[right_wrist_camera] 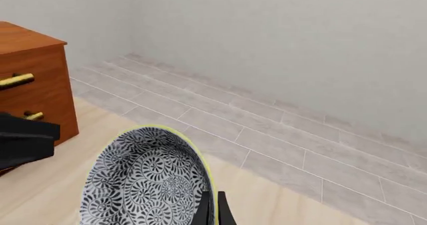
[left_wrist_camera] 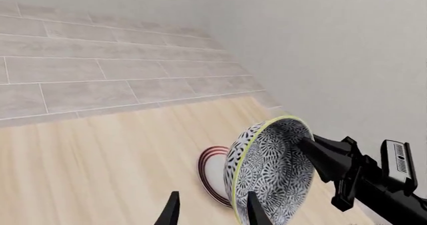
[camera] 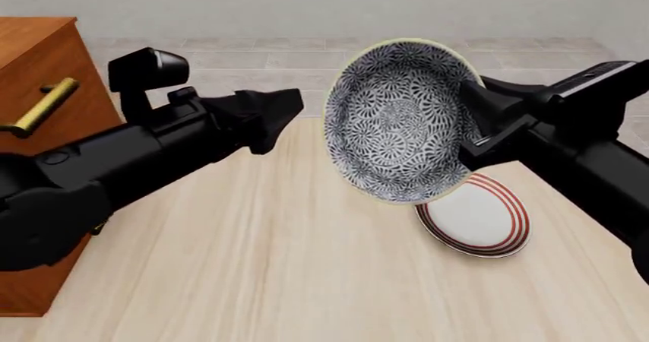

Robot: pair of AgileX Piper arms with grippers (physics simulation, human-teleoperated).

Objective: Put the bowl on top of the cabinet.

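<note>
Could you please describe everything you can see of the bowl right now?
The bowl is deep and round, with a dense dark-and-white floral pattern inside and out and a pale yellow rim. It looks glazed, like ceramic. It is lifted off the table and tipped on edge, its opening facing the front camera. The right claw pinches its rim. It hangs above the plate.

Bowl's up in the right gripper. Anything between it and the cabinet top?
Yes: the left arm's gripper hangs open in the air between the bowl and the cabinet. Nothing else visible in between; the plate lies below.
</note>
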